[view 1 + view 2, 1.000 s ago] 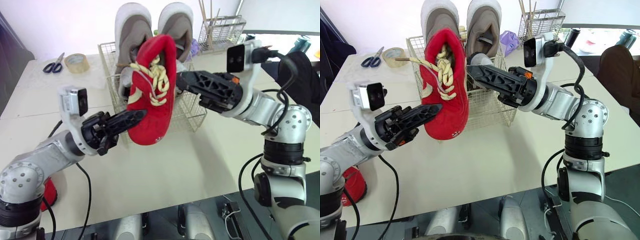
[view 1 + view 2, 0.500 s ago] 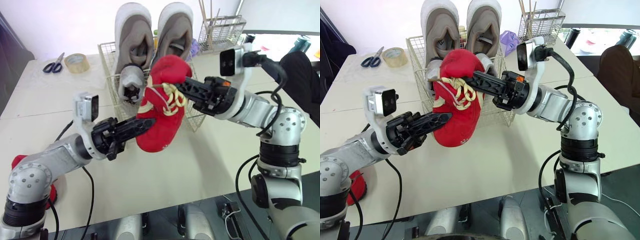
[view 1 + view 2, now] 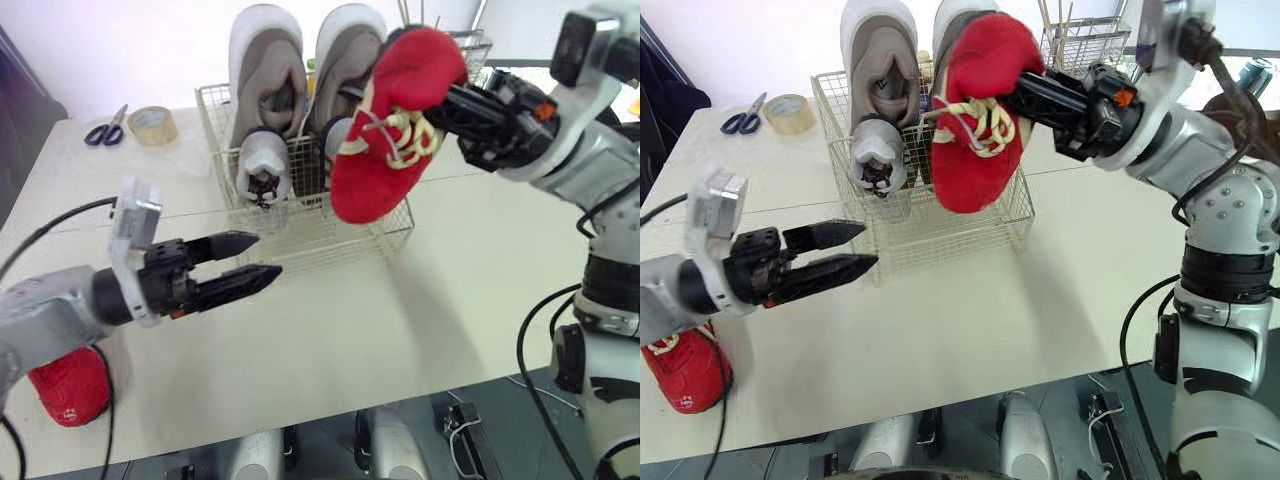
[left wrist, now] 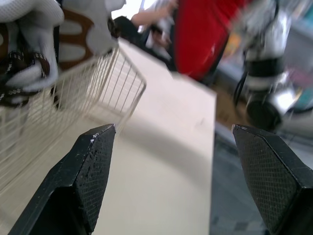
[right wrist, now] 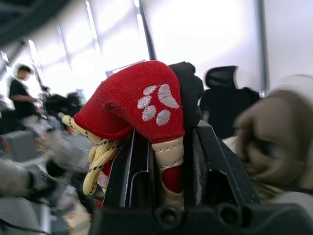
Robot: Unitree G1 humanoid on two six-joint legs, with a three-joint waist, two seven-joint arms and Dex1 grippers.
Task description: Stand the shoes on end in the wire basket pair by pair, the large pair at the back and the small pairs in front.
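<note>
My right gripper (image 5: 164, 161) is shut on the heel end of a red shoe (image 3: 385, 150) with cream laces, and holds it in the air over the right front of the wire basket (image 3: 300, 235). The large grey pair (image 3: 265, 70) stands on end at the basket's back. A small white and brown shoe (image 3: 265, 165) stands in the front left of the basket. My left gripper (image 3: 268, 254) is open and holds nothing, well above the table in front of the basket's left corner. The second red shoe (image 3: 70, 385) lies at the table's near left edge.
Scissors (image 3: 105, 130) and a roll of tape (image 3: 153, 125) lie at the back left of the table. A smaller wire holder (image 3: 440, 60) with sticks stands at the back right. Bare tabletop lies between the basket and the near edge.
My left gripper opened, let go of the red shoe and sank a little. My right gripper shut on the shoe and carried it up and right, over the basket.
</note>
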